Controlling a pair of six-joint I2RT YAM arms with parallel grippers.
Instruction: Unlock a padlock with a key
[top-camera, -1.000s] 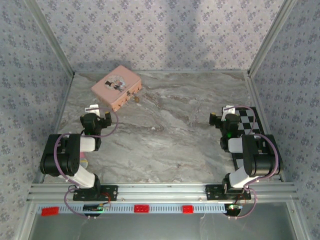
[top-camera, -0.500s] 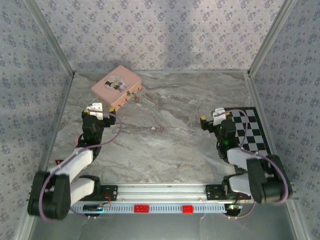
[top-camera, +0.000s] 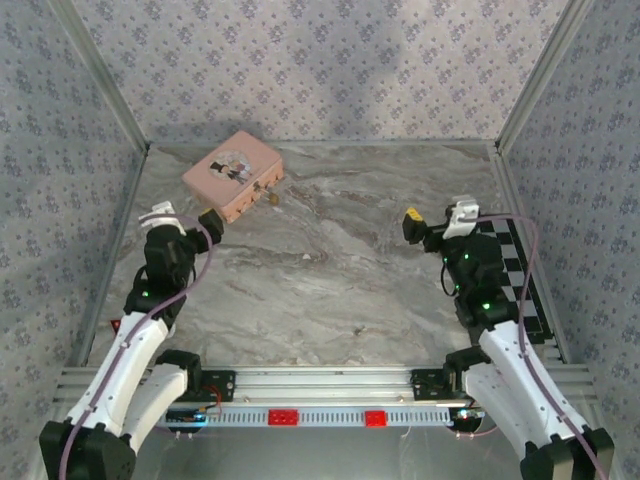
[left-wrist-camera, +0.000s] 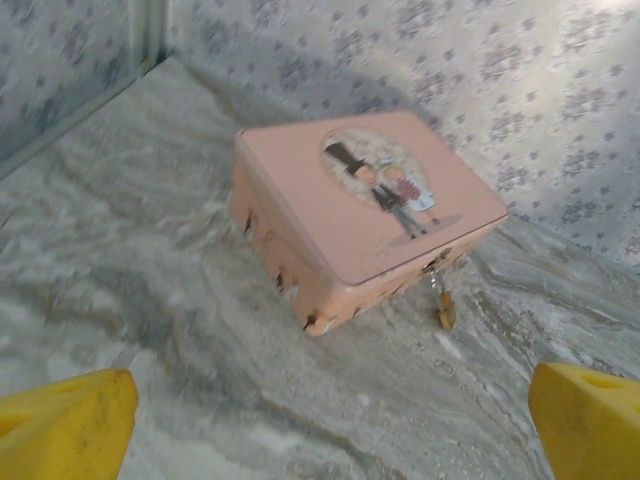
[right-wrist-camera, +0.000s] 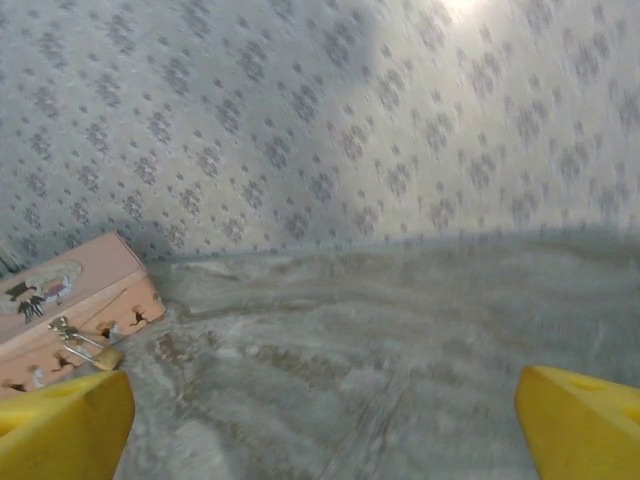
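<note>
The tiny brass padlock (left-wrist-camera: 444, 308) hangs by its thin shackle from the clasp of a pink picture-lidded box (left-wrist-camera: 370, 210) at the table's back left (top-camera: 233, 175). From above, the padlock (top-camera: 270, 197) lies at the box's right front side. My left gripper (top-camera: 190, 222) is open just in front of the box and apart from it, its yellow fingertips (left-wrist-camera: 60, 425) spread wide with nothing between them. My right gripper (top-camera: 435, 225) is open at mid-right, far from the padlock (right-wrist-camera: 100, 355), its fingertips (right-wrist-camera: 585, 425) empty. The key is out of view.
A black-and-white checkered mat (top-camera: 520, 265) lies along the right edge under the right arm. Patterned walls (top-camera: 320, 60) close in the back and both sides. The marble tabletop (top-camera: 330, 270) stretches between the two grippers.
Both arms have unfolded from near their bases and risen. The left gripper now faces the pink box; the right gripper has lifted and swung to face the back left.
</note>
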